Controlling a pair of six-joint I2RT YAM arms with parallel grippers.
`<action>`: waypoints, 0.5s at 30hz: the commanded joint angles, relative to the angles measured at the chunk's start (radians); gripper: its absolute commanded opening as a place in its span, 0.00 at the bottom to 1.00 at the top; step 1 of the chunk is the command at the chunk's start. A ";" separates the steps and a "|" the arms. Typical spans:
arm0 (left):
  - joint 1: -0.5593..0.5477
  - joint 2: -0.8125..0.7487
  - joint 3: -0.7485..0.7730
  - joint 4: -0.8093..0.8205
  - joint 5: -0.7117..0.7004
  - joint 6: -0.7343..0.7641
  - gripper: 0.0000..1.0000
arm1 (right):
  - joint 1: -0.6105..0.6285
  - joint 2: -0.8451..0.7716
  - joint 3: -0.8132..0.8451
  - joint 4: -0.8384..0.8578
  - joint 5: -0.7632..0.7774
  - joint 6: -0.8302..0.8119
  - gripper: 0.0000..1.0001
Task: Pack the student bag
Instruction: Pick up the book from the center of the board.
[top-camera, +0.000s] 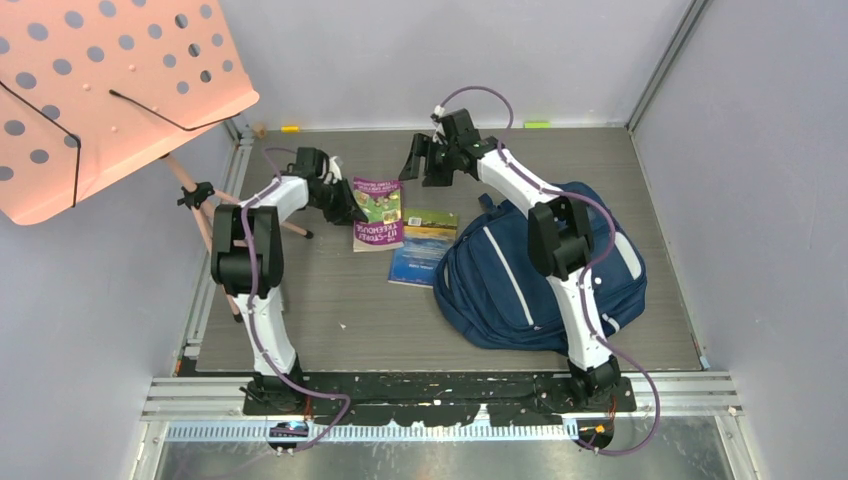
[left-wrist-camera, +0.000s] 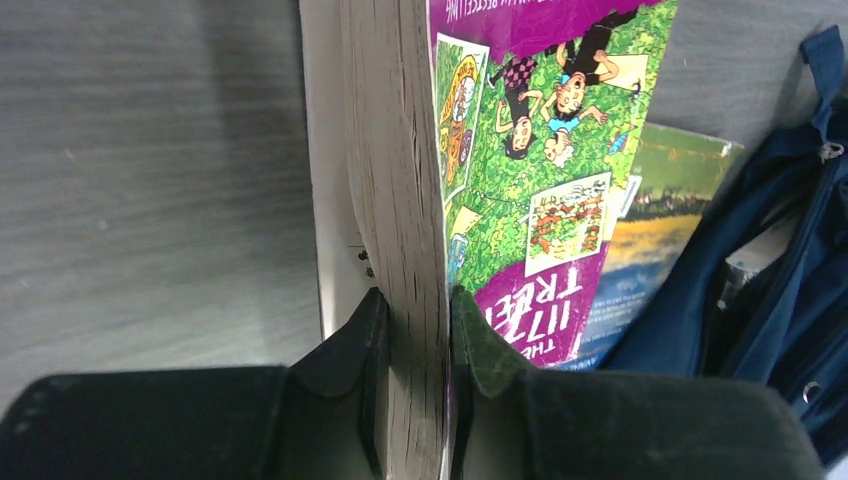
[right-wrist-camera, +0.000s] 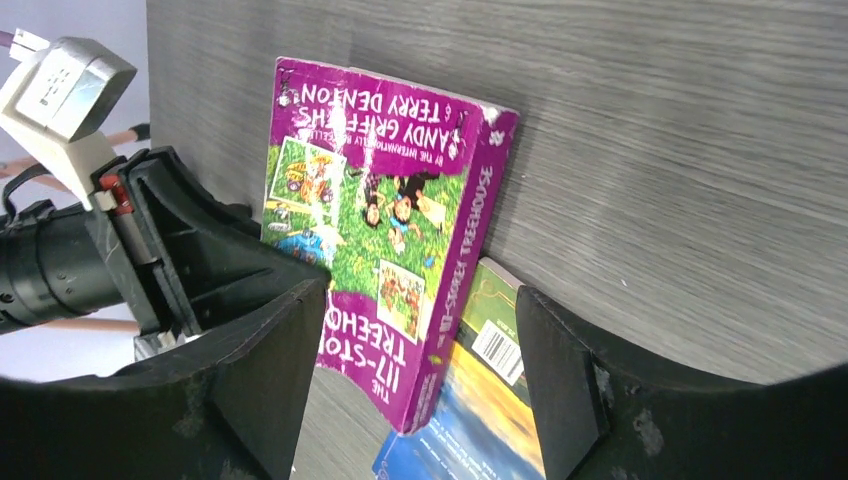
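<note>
The student bag (top-camera: 490, 290) lies slumped on the right half of the bench (top-camera: 330, 310). The right arm reaches across its top, and its left side touches a blue-and-yellow book (top-camera: 420, 250) lying flat. In the left wrist view a zip on the side facing the books looks partly parted, but how wide the mouth gapes cannot be told. A thick purple paperback (top-camera: 378, 210) overlaps that flat book at one corner. The left tool (left-wrist-camera: 418, 320) is closed on the paperback's page edge, with the page block pinched between both fingers near the middle of that edge. That pinch looks like the main hazard. Lifted from there, the heavy book would probably swing down around the fingers, or the pages would fan and slide out of the grip. Its spine could also drag the flat book along and push it against the bag. The right tool (top-camera: 427, 170) hangs over the far end of the paperback, spread wide and holding nothing. The two tools are close, so a careless approach could bring them into contact. The soft fabric may also fold shut as a book is pushed in, and the right arm itself bars the straight path over the bag. On the left stands an orange perforated music stand (top-camera: 110, 90), whose legs are just beside the left arm and could snag a wide swing.
</note>
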 joint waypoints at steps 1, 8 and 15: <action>-0.015 -0.116 -0.096 0.085 0.076 -0.034 0.00 | -0.008 0.043 0.081 0.004 -0.160 -0.018 0.76; -0.013 -0.312 -0.203 0.233 0.137 -0.172 0.00 | -0.056 -0.024 -0.071 0.189 -0.360 0.105 0.74; -0.011 -0.522 -0.289 0.349 0.201 -0.282 0.00 | -0.114 -0.302 -0.303 0.385 -0.448 0.190 0.75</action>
